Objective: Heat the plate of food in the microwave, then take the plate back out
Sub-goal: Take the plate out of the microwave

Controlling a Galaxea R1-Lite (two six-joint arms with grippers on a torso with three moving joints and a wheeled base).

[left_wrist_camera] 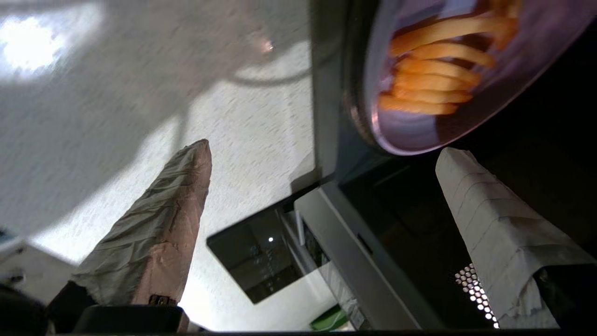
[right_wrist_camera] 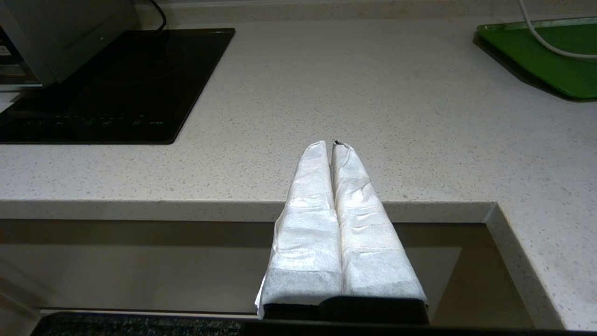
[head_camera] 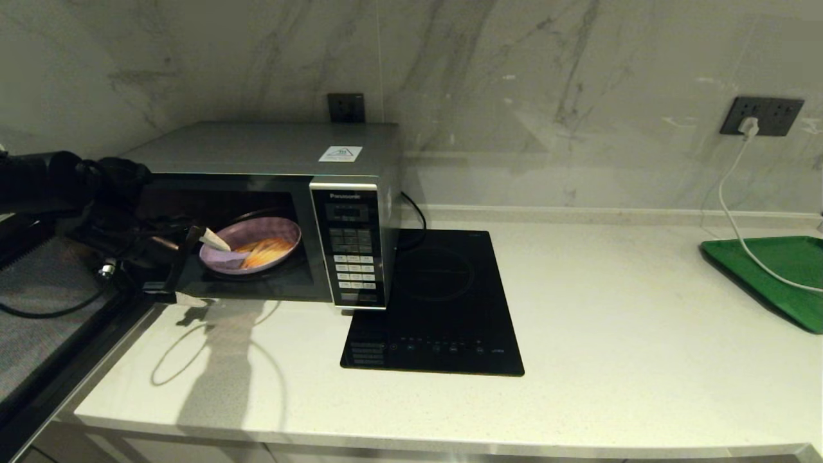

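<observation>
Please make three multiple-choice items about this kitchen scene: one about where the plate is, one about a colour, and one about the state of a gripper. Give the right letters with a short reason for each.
1. Where is the plate of food?
A. on the induction hob
B. inside the microwave
C. on the green tray

2. What colour is the tray at the right end of the counter?
A. green
B. red
C. white

3. How does the left gripper stand?
A. shut on the plate's rim
B. open, at the plate's near rim
C. shut, far from the microwave

Answers:
1 B: the plate lies in the microwave cavity, whose door stands open.
2 A: both the head view and the right wrist view show it green.
3 B: the left wrist view shows the two fingers wide apart, with the plate beyond them, not clamped.
</observation>
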